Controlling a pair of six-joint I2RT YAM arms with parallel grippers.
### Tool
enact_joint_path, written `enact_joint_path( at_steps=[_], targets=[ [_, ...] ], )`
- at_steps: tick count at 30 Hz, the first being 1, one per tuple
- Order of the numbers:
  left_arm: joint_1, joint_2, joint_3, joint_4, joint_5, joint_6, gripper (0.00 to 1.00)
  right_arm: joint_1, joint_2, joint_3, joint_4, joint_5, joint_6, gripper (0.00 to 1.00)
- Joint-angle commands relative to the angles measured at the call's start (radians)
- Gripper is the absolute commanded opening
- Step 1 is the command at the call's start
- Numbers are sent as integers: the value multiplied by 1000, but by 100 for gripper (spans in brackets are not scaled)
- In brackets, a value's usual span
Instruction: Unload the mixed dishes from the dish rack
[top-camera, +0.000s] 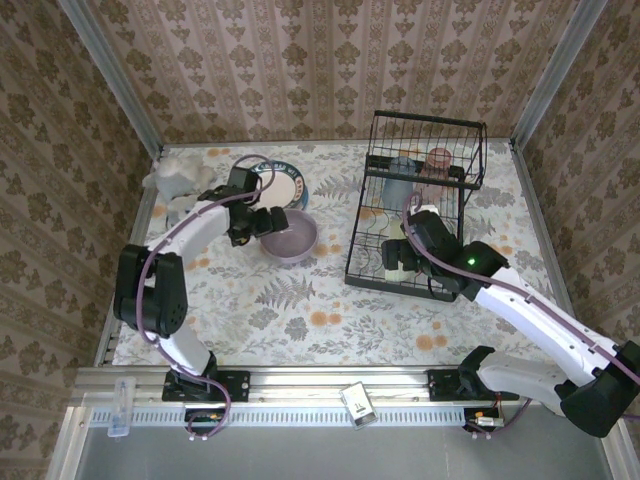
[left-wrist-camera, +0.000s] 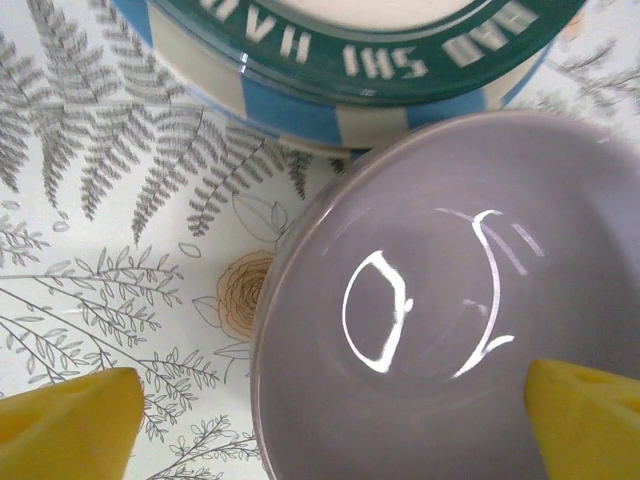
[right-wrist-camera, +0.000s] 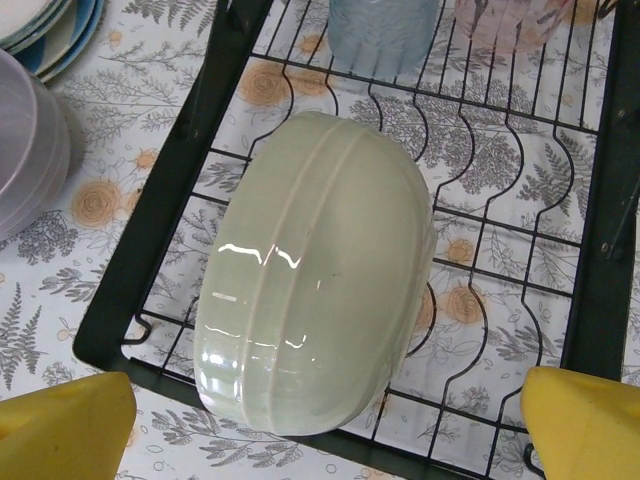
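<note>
From where I stand, the right gripper hangs over the lower tier of the dish rack. Its jaws are spread wide and hold nothing, and its yellow fingers sit to either side of the pale green bowl. That bowl lies tipped on its side across the wires at the near end of the rack. Lifting it out looks like the step in hand.

To do it well, I'd say the fingers should take the bowl's wall at the rim rather than squeeze the rounded, glossy outside, which would likely slip. Then it should go straight up, clear of the wires, before swinging toward the table.

The left gripper is wide open too, with one finger outside the lavender bowl and one inside it. That bowl sits upright on the table, just beside the plates.

Counting:
- **Bowls:** two, one in the rack and one out.
- **Cups:** two, a bluish cup and a pink cup, both at the rack's far end, under what looks like its raised shelf.
- **Plates:** a stack of at least two; I can't tell the exact number.
- **Toys:** two pale plush toys, lying at the far left.
</note>
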Motion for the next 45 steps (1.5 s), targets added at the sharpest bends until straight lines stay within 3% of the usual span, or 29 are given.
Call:
enact_joint_path(
  at_steps=[1, 9, 18, 23, 28, 33, 45],
  targets=[
    [1, -76, 31, -22, 3, 15, 100, -10, 26, 43, -41, 9, 22, 100],
    [-3, -272, 27, -26, 22, 84, 100, -34, 93, 79, -61, -17, 39, 100],
    [-64, -474, -149, 183, 322, 158, 100, -72, 164, 105, -59, -66, 72, 100],
    [-175, -443, -186, 196, 329, 207, 100, -77, 208, 121, -68, -73, 96, 100],
    [-247, -371, -202, 241, 367, 173, 97, -83, 240, 123, -75, -78, 130, 100],
    [-324, -303, -209, 281, 338, 141, 95, -91, 275, 129, -107, -63, 183, 100],
    [-373, -217, -223, 354, 355, 88, 91, -154, 303, 97, -27, -182, 206, 93]
  ],
)
